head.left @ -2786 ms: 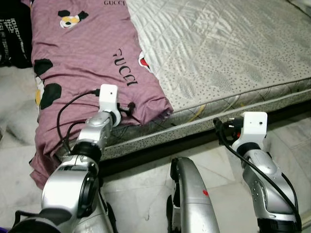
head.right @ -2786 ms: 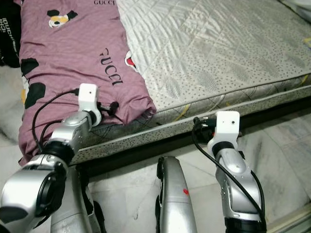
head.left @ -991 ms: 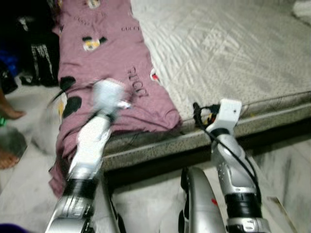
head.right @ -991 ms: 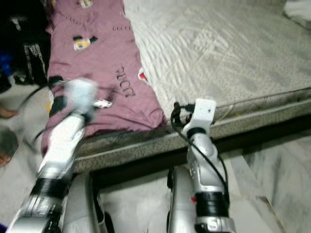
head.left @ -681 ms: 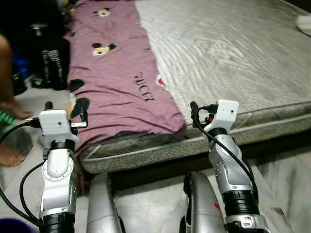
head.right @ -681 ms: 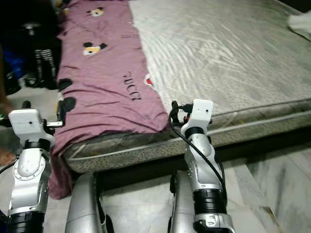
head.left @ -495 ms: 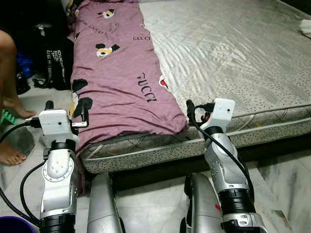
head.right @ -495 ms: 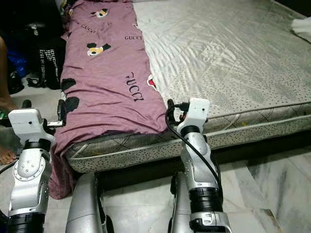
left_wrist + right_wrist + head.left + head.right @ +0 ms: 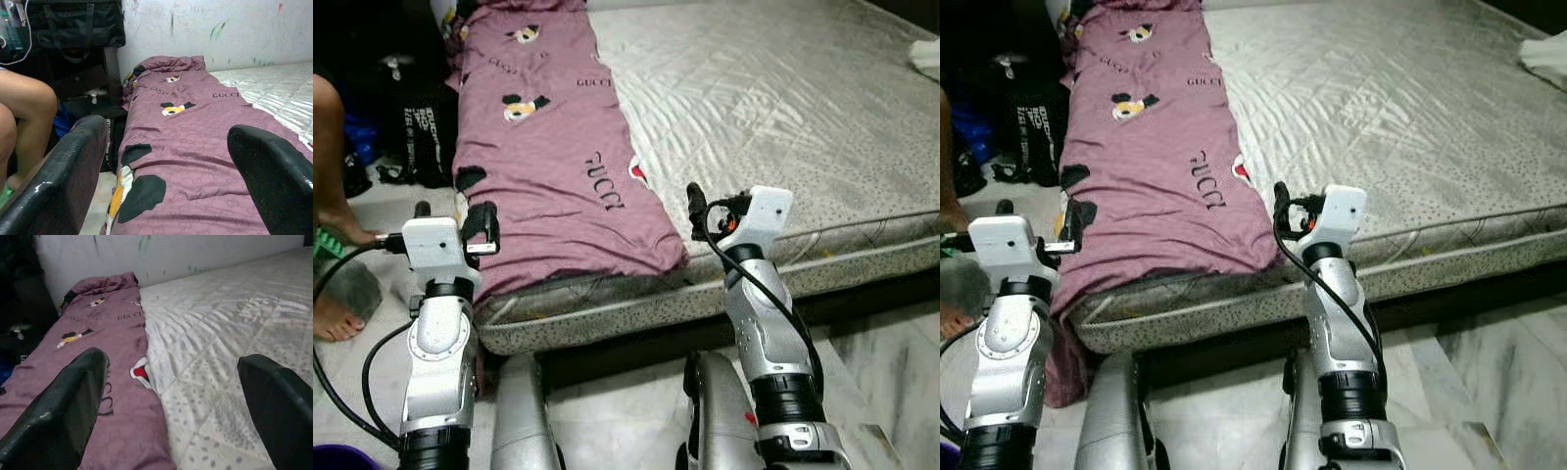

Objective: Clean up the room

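A home bedroom: a wide quilted mattress [image 9: 783,108] on a low frame ahead of the right gripper [image 9: 171,396], a mauve printed bedsheet [image 9: 548,166] before the left gripper [image 9: 166,166], marble floor [image 9: 881,392] below, dark bags [image 9: 73,29] against a scuffed wall [image 9: 205,29].

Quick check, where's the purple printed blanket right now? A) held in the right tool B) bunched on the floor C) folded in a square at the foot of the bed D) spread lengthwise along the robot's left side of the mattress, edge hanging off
D: the purple blanket lies stretched along the left strip of the mattress, its edge draping over the side, while the left tool and right tool are both open and hold nothing.
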### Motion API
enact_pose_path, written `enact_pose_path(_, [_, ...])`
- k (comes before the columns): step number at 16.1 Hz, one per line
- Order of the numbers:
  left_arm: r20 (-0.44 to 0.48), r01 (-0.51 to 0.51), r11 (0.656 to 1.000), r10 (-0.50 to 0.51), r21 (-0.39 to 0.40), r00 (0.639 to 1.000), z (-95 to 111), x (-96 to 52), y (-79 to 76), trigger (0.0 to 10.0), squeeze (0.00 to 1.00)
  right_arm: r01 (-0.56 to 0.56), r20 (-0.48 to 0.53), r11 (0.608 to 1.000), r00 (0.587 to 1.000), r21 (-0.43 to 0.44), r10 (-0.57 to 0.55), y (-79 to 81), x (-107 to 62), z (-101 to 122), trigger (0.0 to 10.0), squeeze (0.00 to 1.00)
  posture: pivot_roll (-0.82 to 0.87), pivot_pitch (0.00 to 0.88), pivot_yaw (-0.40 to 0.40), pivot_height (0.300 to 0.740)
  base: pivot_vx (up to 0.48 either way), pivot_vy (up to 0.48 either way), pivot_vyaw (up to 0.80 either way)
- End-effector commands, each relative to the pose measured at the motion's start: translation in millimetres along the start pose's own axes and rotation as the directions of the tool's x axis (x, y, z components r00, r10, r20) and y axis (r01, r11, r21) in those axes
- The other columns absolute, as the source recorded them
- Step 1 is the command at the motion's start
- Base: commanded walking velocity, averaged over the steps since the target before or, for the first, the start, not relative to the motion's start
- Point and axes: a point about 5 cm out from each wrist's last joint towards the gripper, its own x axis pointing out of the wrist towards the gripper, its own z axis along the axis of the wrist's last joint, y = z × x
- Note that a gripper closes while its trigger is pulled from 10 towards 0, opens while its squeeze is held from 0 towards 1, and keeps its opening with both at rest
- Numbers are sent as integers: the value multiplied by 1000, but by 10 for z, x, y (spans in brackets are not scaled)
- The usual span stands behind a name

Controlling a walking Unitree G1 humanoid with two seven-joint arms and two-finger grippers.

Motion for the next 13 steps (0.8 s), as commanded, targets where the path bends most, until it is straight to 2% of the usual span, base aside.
enact_pose_path(1, [5, 20, 1000, -20, -2, 1000, 8, 12, -34, 10000, 0, -16, 7, 1000, 1000, 2, 16, 19, 28, 16, 10000, 0, -61, 0, 20, 588, 0, 0, 0])
enact_pose_path(4, [8, 24, 1000, -24, 6, 1000, 5, 25, -39, 10000, 0, -16, 8, 1000, 1000, -5, 17, 16, 44, 25, 10000, 0, -64, 0, 18, 616, 0, 0, 0])
enact_pose_path(8, [7, 41, 998, -40, -38, 999, 9, 53, -37, 10000, 0, -10, 17, 1000, 1000, -14, 10, 3, 62, 48, 10000, 0, -67, 0, 21, 667, 0, 0, 0])
enact_pose_path(10, [-9, 82, 992, -83, -100, 996, 25, 73, -138, 10000, 0, -5, 21, 1000, 1000, -18, 6, -10, 67, 61, 10000, 0, -68, 0, 23, 690, 0, 0, 0])
enact_pose_path(13, [-31, 107, 988, -111, -115, 993, 19, 96, -204, 10000, 0, 1, 23, 1000, 1000, -22, -1, -24, 71, 66, 10000, 0, -68, 0, 25, 732, 0, 0, 0])
